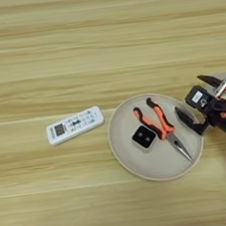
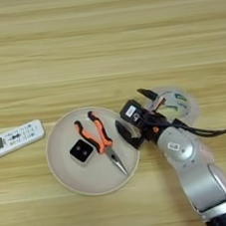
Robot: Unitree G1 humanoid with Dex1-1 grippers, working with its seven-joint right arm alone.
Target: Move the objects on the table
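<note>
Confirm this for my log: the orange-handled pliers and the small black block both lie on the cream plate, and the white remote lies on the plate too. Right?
Not quite. The white remote lies on the table, left of the cream plate and apart from it, as the left eye view shows. The orange-handled pliers and the small black block do lie on the plate.

Your wood-grain surface (image 1: 101,41) carries three things directly: a remote, a plate and a tape roll.

Looking out from the tool (image 2: 135,113), you have the round cream plate (image 2: 68,178) just to its left, its near rim under the lower finger; the small white remote with grey screen (image 1: 75,124) lies further left, apart from the plate; the clear tape roll (image 2: 181,104) lies flat just to the tool's right, behind its upper finger. The planks beyond run side to side.
</note>
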